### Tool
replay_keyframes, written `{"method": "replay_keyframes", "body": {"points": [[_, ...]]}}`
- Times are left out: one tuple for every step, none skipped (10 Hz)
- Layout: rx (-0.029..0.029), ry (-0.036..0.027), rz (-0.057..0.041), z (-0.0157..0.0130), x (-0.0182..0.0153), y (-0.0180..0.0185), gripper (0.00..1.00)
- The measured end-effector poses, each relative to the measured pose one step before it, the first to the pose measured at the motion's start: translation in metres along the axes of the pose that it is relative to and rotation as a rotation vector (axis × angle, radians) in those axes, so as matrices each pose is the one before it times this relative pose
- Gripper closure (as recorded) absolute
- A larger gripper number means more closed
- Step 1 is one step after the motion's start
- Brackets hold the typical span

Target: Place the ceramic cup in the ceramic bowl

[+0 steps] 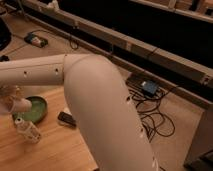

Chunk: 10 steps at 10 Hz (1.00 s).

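Observation:
The green ceramic bowl sits on the wooden table at the left, glossy inside with a darker rim. My big white arm reaches left across the picture. The gripper is at the arm's end by the left edge, right beside the bowl's left rim and well above it. A pale rounded shape there may be the ceramic cup; I cannot tell it apart from the gripper.
A black phone lies on the table right of the bowl. A small clear bottle lies in front of the bowl. Tangled cables and a blue box lie on the floor beyond the table's right edge.

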Motion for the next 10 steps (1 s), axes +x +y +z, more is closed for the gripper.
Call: {"method": "replay_keyframes", "body": {"points": [[-0.0024, -0.00087, 0.0055, 0.00021, -0.00057, -0.00246, 1.0], [-0.00398, 0.00109, -0.00159, 0.00189, -0.00202, -0.00182, 1.0], [-0.00925, -0.00069, -0.00325, 0.00221, -0.00333, -0.00197, 1.0], [-0.01848, 0.00225, -0.00482, 0.00676, -0.00535, -0.00303, 1.0], [-0.02359, 0.00007, -0.00714, 0.00669, -0.00574, -0.00051, 1.0], [-0.01426, -0.0017, -0.0056, 0.00484, -0.00447, -0.00164, 1.0], [-0.00936, -0.00277, -0.00327, 0.00287, -0.00418, -0.00275, 1.0], [-0.00806, -0.00263, -0.0054, 0.00172, -0.00323, -0.00266, 1.0], [-0.00435, -0.00006, -0.00461, 0.00249, -0.00136, -0.00162, 1.0], [-0.00657, -0.00425, -0.00487, 0.00137, -0.00223, 0.00056, 1.0]]}}
